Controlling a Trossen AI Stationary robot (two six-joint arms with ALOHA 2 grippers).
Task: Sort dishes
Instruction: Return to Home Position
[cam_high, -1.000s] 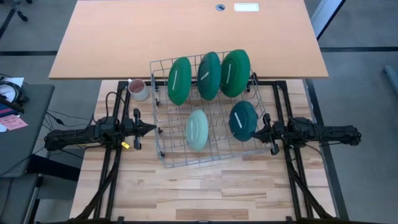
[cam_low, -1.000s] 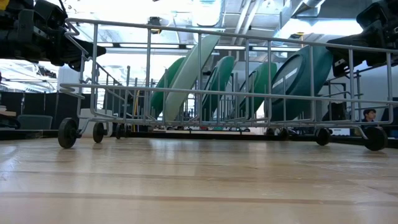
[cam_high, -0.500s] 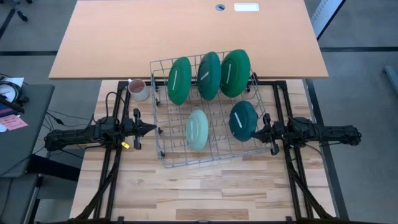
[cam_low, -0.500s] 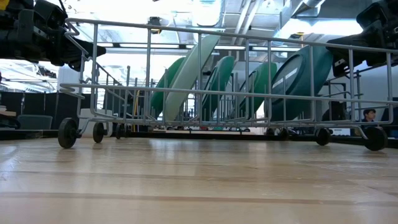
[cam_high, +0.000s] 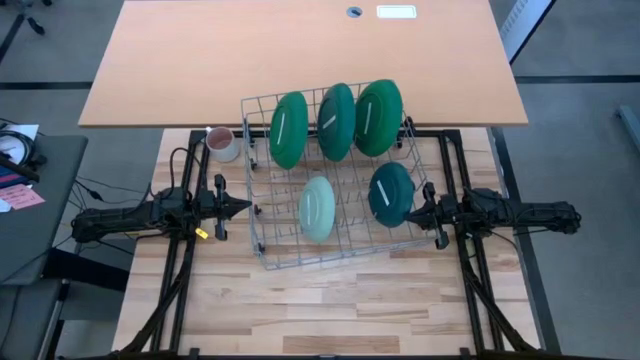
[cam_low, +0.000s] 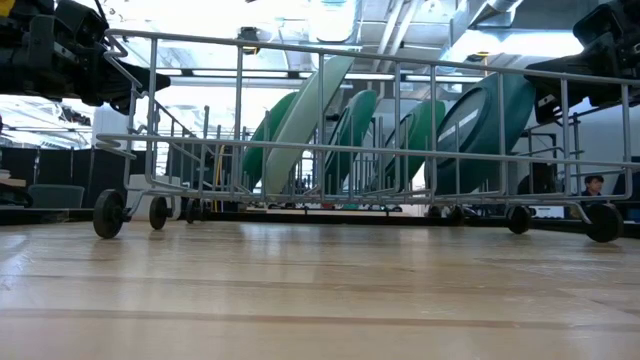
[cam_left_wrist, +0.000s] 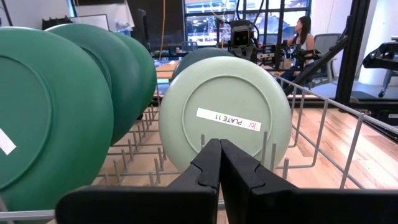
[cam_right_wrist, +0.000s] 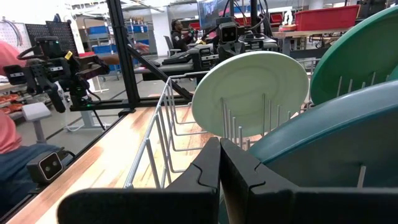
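Orange-brown desk (cam_high: 300, 60) sits past the far edge of my pale butcher-block wooden tabletop (cam_high: 330, 300). On the tabletop, between the two arms, stands the grey wire dish rack (cam_high: 250, 170) on small black wheels, turned slightly askew. All five dishes stand on edge inside it. Far row: three large glossy dark green round plates (cam_high: 289, 129) (cam_high: 336, 121) (cam_high: 378, 117) side by side, each with a white label strip. Near row: smaller dark teal round plate (cam_high: 391, 193) on the right side, small pale mint green round plate (cam_high: 317, 208) just left of it, apart from it. The left wrist view reads "PLATE 11" on the mint one. Small pinkish-white mug (cam_high: 222, 143) stands on the tabletop just outside the rack's far-left corner. Left fingers (cam_high: 240, 207) hang just outside the rack's left wall, clenched together on nothing. Right fingers (cam_high: 413, 212) are at the rack's right wall beside the teal plate, also clenched and empty. Both arms are held level around rim height, stretched inward.
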